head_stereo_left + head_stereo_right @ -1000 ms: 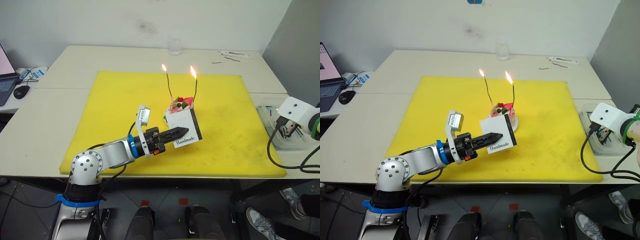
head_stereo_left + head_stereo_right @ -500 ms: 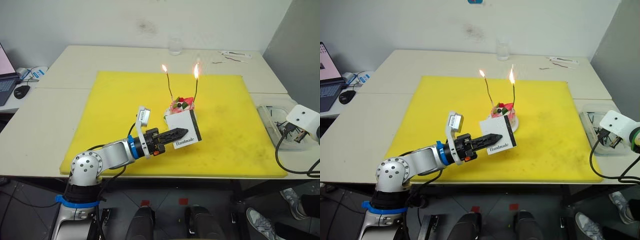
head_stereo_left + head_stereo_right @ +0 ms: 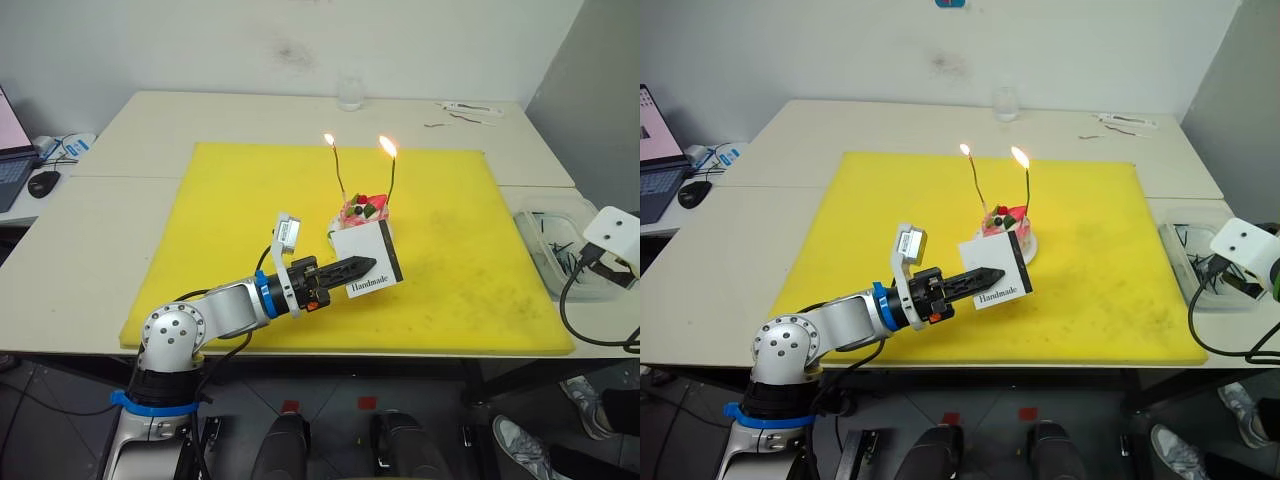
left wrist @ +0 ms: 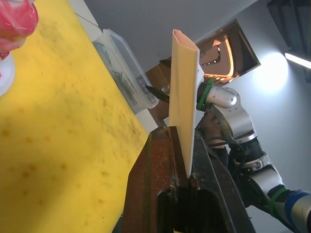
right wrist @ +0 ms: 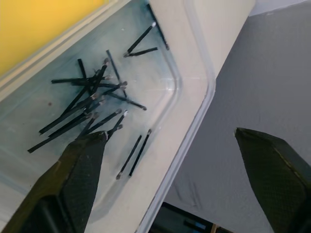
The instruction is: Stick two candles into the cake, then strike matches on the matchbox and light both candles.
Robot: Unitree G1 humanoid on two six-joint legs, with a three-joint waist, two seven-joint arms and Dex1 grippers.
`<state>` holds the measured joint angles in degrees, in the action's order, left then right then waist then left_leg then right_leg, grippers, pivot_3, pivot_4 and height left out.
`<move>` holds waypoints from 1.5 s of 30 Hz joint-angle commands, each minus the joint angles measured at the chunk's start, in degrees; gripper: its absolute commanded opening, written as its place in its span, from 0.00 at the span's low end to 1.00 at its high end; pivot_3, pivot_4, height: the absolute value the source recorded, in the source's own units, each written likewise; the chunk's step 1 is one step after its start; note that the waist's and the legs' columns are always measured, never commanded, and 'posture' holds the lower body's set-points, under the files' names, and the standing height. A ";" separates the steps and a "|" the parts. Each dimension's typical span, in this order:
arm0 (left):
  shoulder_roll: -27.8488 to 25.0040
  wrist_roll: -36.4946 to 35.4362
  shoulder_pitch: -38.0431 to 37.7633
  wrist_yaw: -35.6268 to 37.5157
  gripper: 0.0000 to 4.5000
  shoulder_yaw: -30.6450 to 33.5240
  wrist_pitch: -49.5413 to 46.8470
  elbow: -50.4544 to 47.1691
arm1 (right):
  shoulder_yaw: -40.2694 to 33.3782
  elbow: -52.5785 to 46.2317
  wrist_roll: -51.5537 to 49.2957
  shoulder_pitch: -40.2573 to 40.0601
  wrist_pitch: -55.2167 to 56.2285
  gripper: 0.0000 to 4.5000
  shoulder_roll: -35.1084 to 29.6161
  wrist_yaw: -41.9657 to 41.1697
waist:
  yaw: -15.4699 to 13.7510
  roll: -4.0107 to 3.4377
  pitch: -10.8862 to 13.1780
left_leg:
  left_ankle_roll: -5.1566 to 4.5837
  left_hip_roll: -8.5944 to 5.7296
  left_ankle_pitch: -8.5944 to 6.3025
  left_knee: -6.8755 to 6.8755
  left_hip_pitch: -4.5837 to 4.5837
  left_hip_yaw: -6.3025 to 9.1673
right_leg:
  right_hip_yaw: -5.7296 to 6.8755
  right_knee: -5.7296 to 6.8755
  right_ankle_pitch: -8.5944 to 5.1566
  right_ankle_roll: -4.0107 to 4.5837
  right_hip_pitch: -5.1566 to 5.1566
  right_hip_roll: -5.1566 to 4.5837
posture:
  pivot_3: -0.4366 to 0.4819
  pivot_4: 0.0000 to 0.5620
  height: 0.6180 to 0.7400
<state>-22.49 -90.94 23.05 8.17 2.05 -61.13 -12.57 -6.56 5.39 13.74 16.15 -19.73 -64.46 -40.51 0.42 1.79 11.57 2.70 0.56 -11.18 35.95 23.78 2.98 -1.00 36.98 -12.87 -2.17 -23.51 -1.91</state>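
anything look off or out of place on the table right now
Nothing spilled or damaged. Both candles burn in the cake, but they bend rather than stand straight. The left claw holds the matchbox tilted just in front of the cake, well below the flames. The matches lie in their clear tray.

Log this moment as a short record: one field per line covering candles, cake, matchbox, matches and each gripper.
candles: two candles, both lit, standing in the cake
cake: cake on the yellow mat, just behind the matchbox
matchbox: matchbox held upright off the mat, "Handmade" face toward the camera
matches: matches lying loose in a clear tray at the mat's right edge
left gripper: left gripper shut on the matchbox
right gripper: right gripper open above the tray, empty
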 commanded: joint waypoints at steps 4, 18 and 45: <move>-2.60 6.23 1.21 0.89 0.00 -2.72 -2.91 0.37 | 0.71 -13.73 -9.85 5.84 -2.22 0.99 4.45 -7.76 | 0.35 -0.01 -0.01 | 0.00 0.07 0.00 0.00 -0.01 0.10 | 0.02 0.01 0.00 -0.01 0.03 0.14 | 0.48 0.27 1.00; 4.82 13.05 9.63 -10.09 0.00 -3.09 -13.27 13.09 | 8.38 -36.63 -31.48 3.28 -12.90 0.99 12.26 -18.60 | -0.34 0.01 -0.01 | 0.00 0.04 0.00 0.07 0.04 0.25 | 0.10 -0.05 0.03 -0.05 0.10 0.15 | 0.48 0.27 1.00; -3.17 11.56 5.33 -12.92 0.99 7.70 -21.95 6.60 | 7.50 -28.69 -28.55 -1.87 -8.08 1.00 16.41 -11.80 | 0.25 0.01 -0.02 | 0.01 0.10 0.00 0.02 -0.03 0.23 | 0.06 -0.01 0.03 -0.03 0.10 0.19 | 0.48 0.27 1.00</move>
<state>-24.03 -80.62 29.23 -5.59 8.55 -82.79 -3.56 3.23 -23.62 -14.66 14.25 -29.31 -48.20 -52.89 0.67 1.80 11.55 2.71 0.66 -11.19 35.97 23.75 3.22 -0.94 36.97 -12.84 -2.20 -23.41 -1.72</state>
